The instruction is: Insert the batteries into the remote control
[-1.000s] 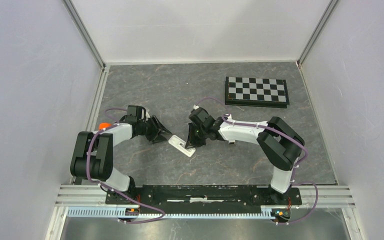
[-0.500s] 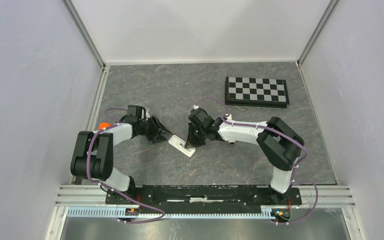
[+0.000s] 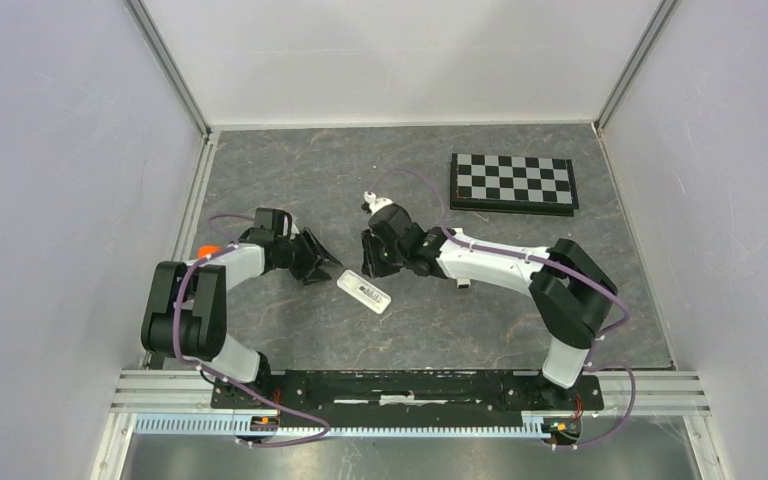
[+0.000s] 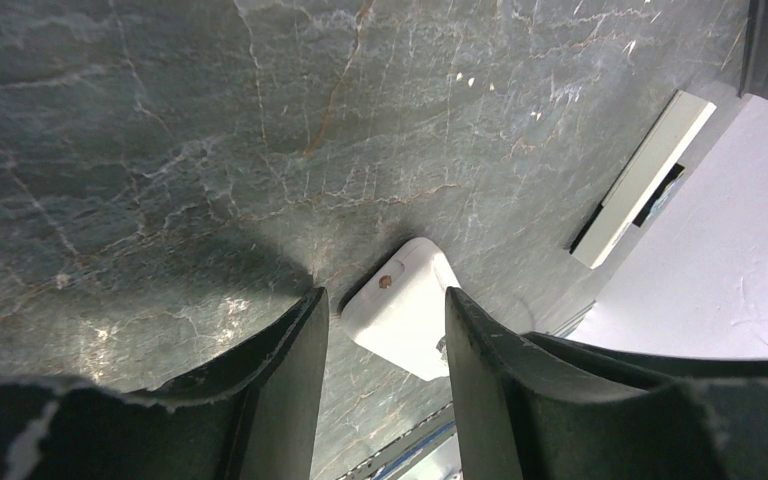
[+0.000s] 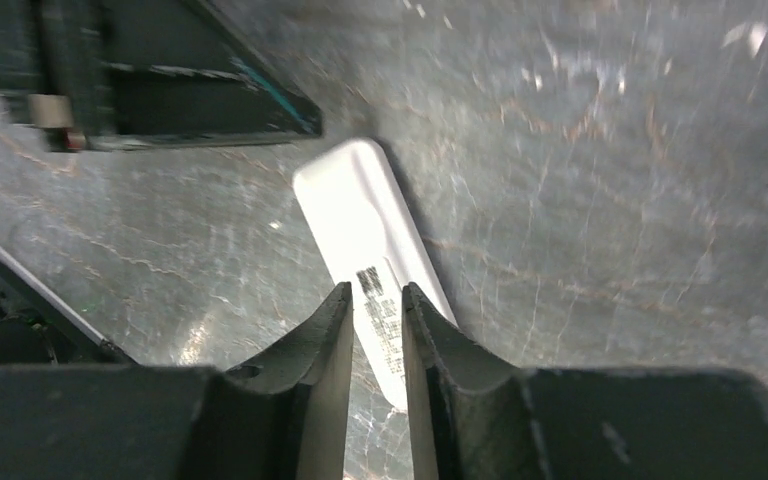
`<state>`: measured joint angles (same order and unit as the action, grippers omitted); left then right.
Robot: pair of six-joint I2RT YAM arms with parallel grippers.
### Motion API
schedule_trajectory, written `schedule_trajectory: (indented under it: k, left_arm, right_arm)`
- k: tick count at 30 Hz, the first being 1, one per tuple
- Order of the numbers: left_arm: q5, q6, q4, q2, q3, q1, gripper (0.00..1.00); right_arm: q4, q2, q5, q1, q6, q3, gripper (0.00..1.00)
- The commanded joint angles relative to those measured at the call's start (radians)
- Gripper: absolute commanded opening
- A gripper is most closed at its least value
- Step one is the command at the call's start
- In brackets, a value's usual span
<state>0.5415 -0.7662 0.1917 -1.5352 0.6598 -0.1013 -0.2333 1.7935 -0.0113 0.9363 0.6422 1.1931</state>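
Square left gripper [image 4: 384, 296], jaws half-open just short of the remote control [image 4: 405, 322] end at lower centre, before closing; hold right gripper [image 5: 375, 291], jaws narrowly parted and empty, clear above.

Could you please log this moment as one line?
white rounded-rectangle remote control lying flat; left gripper just short of its end; right gripper above it, empty
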Motion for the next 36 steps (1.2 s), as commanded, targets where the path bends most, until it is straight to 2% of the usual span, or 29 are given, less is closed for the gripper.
schedule_trajectory:
  k: [1, 8, 12, 19, 33, 36]
  left_arm:
    - [-0.042, 0.021, 0.013, 0.045, 0.047, 0.005, 0.55]
    - [-0.066, 0.033, 0.044, 0.080, 0.065, 0.010, 0.57]
    - [-0.061, 0.042, 0.045, 0.074, 0.057, 0.010, 0.59]
    - [0.002, 0.063, 0.033, 0.028, 0.047, 0.011, 0.59]
    - [0.049, 0.070, 0.018, -0.049, 0.018, 0.009, 0.53]
    - [0.049, 0.065, 0.012, -0.054, 0.016, 0.008, 0.53]
  right_arm:
    - [0.073, -0.050, 0.008, -0.003, -0.178, 0.078, 0.31]
    - [-0.057, -0.007, 0.081, 0.001, -0.443, 0.115, 0.35]
    - [-0.096, -0.017, 0.092, 0.004, -0.531, 0.093, 0.36]
    - [-0.115, 0.024, 0.144, 0.033, -0.579, 0.091, 0.27]
    - [-0.199, 0.147, 0.032, 0.104, -0.581, 0.101, 0.09]
    - [-0.239, 0.172, 0.018, 0.110, -0.579, 0.088, 0.08]
